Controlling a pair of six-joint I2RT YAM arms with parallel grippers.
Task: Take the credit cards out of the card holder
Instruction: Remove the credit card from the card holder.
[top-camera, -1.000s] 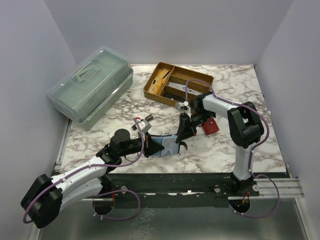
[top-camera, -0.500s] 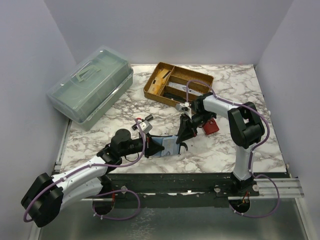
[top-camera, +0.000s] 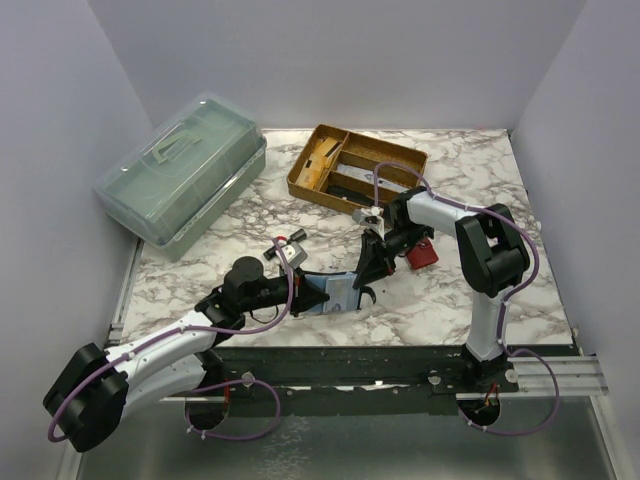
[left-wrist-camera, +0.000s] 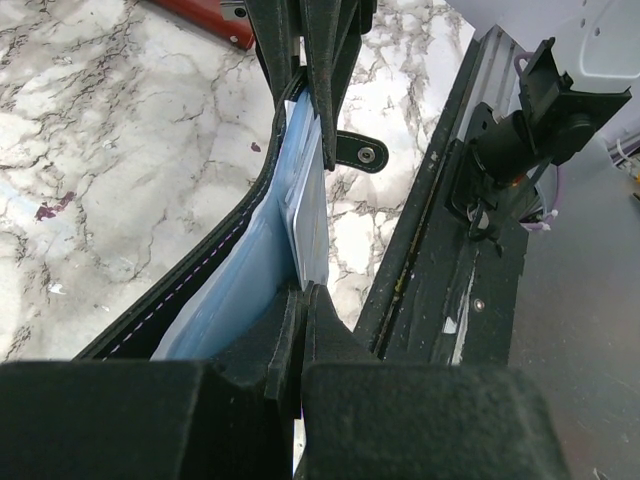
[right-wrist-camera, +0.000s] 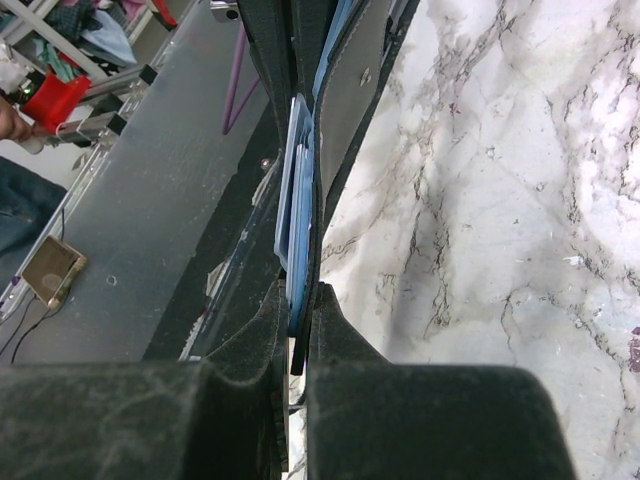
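Black stitched leather card holder is standing on edge, spread open, near the front middle of the marble tabletop. Its pale blue lining is showing, and its snap tab is sticking out unfastened. Pale blue-grey plastic credit cards are sitting upright inside the fold, edges protruding slightly.

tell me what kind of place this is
Probably a robot test cell in a lab: plain white walls box in a marble-patterned table, the left arm and right arm are bolted to a metal rail at its near edge, and props like a lidded plastic box and a wooden tray sit out.
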